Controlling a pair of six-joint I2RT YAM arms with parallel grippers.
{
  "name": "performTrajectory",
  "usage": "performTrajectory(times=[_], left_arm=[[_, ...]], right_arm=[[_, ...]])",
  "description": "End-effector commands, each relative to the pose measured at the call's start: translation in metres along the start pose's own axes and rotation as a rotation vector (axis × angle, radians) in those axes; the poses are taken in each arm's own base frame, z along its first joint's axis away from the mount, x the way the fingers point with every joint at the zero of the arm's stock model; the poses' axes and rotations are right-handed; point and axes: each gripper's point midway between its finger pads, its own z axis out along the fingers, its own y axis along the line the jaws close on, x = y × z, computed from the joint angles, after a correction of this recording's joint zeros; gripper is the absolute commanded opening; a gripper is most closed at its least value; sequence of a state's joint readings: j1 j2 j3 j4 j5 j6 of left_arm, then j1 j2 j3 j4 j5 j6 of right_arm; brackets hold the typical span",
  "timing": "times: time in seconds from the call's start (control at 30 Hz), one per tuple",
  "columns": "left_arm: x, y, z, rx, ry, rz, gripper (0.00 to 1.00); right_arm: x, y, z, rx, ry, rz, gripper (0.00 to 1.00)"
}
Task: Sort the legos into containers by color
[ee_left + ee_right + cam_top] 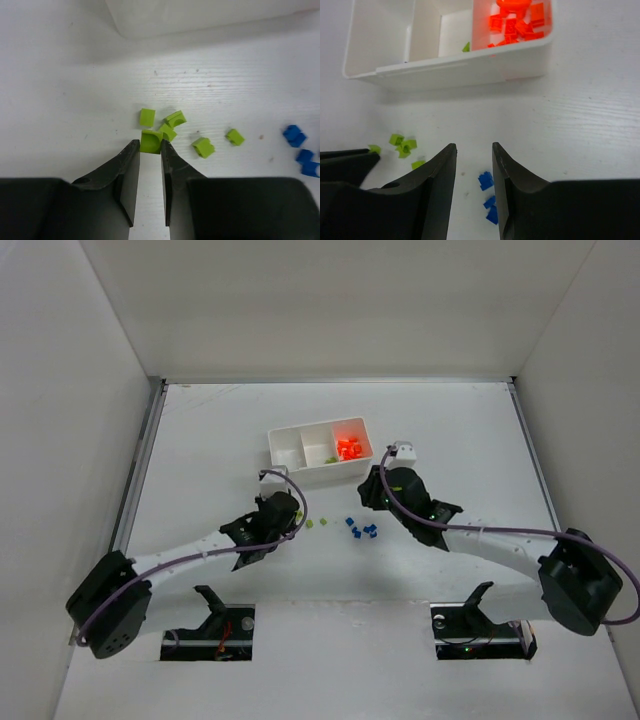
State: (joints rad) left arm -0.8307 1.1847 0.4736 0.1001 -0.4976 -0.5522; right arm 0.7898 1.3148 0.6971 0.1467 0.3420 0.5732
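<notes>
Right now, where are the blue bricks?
In the overhead view, the blue bricks lie loose near the middle of the table, on the near side of the white tray's right end and just right of the scattered green bricks.

A strip of bare tabletop (580,115) is left open between the near wall of the tray (455,70) and the loose bricks. The left tool (149,142) is hemmed ahead and to its right by green bricks (175,119), one being pinched at its tips. Blue bricks (486,180) are found just beside the parted right tool (473,146).
</notes>
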Motion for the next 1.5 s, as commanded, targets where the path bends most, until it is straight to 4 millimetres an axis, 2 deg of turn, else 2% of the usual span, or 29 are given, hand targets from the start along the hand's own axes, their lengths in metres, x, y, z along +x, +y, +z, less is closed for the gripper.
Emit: performTrajectory(times=[0.0,0.1,0.2,0.33,0.43,0.57,0.73,0.93,1.07,1.2,1.47], left_arm=[[-0.049,-0.021,-0.023,0.062,-0.092,-0.063,0.13],[-0.080,-0.037,-0.026,0.097,-0.136,-0.092,0.14],[-0.114,-0.059,-0.017,0.132,-0.169,-0.094,0.14],[-0.149,-0.082,0.017,0.136,-0.199,-0.085,0.16],[-0.156,-0.096,0.046,0.142,-0.167,-0.083,0.17],[-0.156,-0.097,0.074,0.100,-0.142,-0.076,0.24],[-0.157,-0.104,0.078,0.097,-0.153,-0.071,0.37],[-0.152,-0.107,0.060,0.124,-0.172,-0.059,0.39],[-0.134,-0.098,0.044,0.135,-0.160,-0.058,0.39],[-0.117,-0.083,0.026,0.144,-0.157,-0.086,0.39],[-0.092,-0.038,0.003,0.102,-0.151,-0.131,0.39]], right_arm=[[-0.008,-0.013,-0.007,0.010,-0.056,0.035,0.40],[0.000,-0.028,-0.013,0.032,-0.051,0.037,0.40],[0.010,-0.036,-0.021,0.033,-0.043,0.060,0.40],[0.021,-0.044,-0.030,0.043,-0.036,0.077,0.40],[0.037,-0.048,-0.037,0.047,-0.008,0.097,0.39],[0.066,-0.062,-0.043,0.120,0.085,0.109,0.40],[0.095,-0.063,-0.047,0.163,0.168,0.051,0.41],[0.112,-0.054,-0.047,0.159,0.224,0.016,0.42],[0.119,-0.048,-0.041,0.159,0.260,-0.019,0.49],[0.122,-0.047,-0.033,0.172,0.280,-0.059,0.48],[0.119,-0.047,-0.022,0.212,0.285,-0.109,0.27]])
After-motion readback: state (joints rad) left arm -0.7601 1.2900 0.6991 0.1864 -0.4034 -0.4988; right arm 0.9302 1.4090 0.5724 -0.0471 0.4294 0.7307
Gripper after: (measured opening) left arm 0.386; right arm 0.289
